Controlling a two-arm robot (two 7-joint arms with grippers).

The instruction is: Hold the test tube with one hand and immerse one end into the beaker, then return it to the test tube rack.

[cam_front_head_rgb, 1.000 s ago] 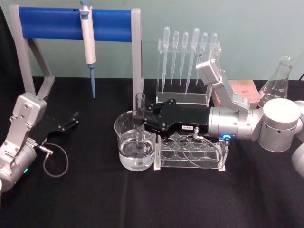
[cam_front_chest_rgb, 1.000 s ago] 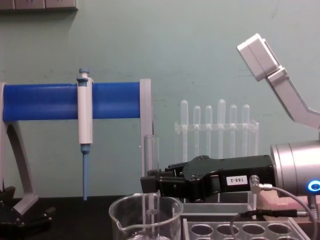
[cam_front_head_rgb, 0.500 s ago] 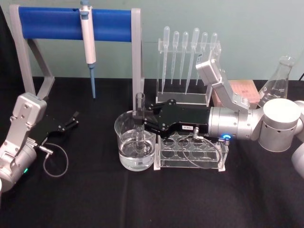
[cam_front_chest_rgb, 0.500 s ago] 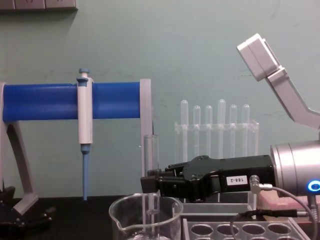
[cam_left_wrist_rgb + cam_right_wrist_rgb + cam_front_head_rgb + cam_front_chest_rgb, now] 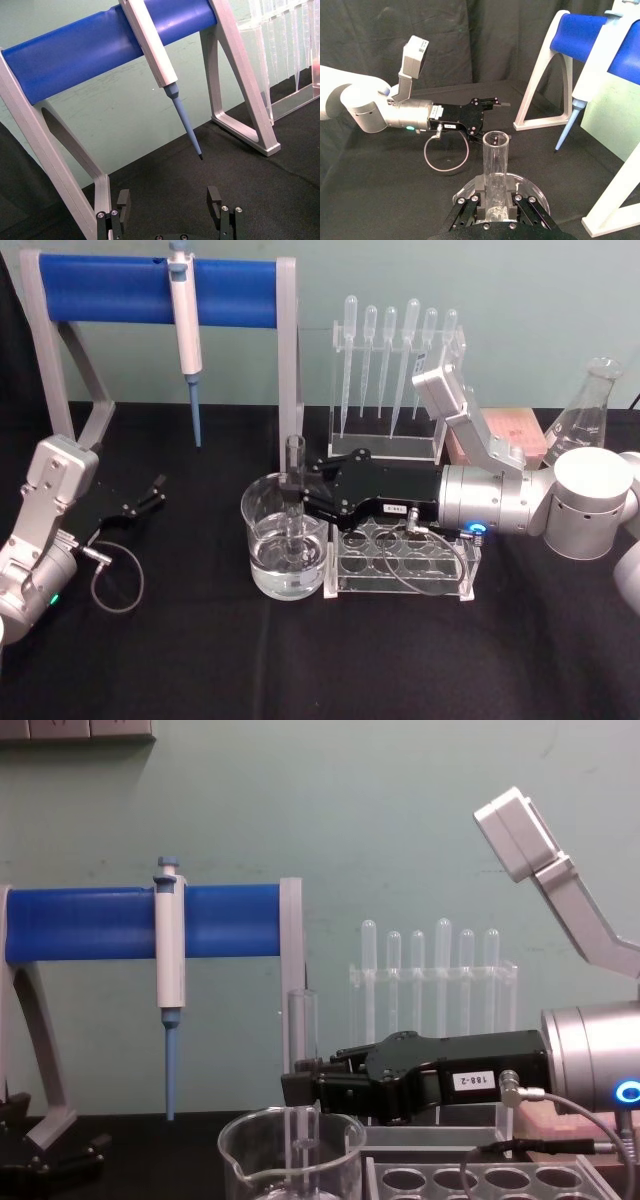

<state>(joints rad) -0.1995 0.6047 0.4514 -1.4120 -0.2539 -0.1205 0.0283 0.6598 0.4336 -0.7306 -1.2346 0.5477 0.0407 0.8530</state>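
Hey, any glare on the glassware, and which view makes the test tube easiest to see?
Head view: white highlights on the water in the beaker, where the right gripper holds the test tube upright. Chest view: the tube fades into the pale green wall. Right wrist view: it stands out best, against black cloth. The left gripper rests far left.

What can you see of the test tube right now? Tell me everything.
The test tube is clear glass, slim, with an open rim on top. It stands upright, clamped near its middle by the right gripper. Its lower part hangs inside the beaker, the end apparently dipped in the clear liquid there.
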